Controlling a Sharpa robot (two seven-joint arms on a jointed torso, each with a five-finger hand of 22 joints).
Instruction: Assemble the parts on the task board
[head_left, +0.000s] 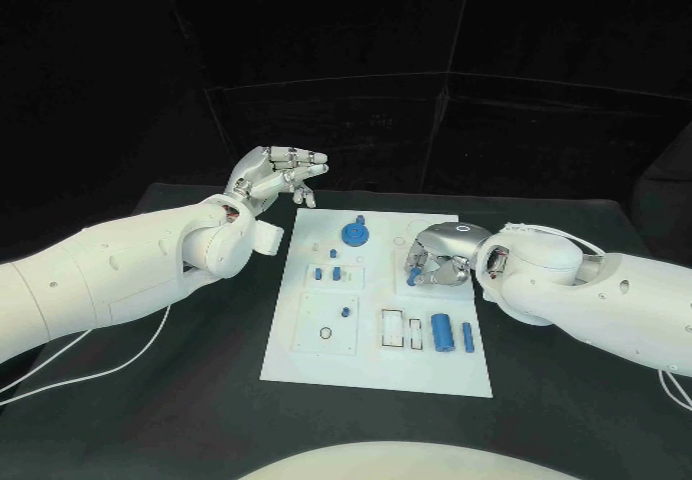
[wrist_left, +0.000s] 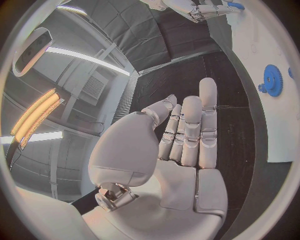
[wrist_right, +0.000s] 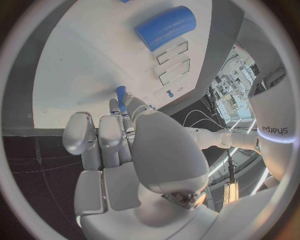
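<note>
Now we are mid-assembly, with one small blue part in our right hand over the board.

Our right hand (head_left: 437, 258) sits above the right middle of the white task board (head_left: 378, 372), its fingers curled round a short blue peg (wrist_right: 121, 93); we judge the next move is to line that peg up with a socket and press it straight down, which calls for a fine, upright approach. Our left hand (head_left: 277, 172) hangs off the board's far left corner above the worktop (head_left: 173, 410), fingers loosely apart, holding nothing. A blue gear (head_left: 353, 236) stands near the far edge. The rectangular slots (head_left: 392, 328) near the board's near right look unfilled, with two blue cylinders (head_left: 443, 333) lying just beside them.
</note>
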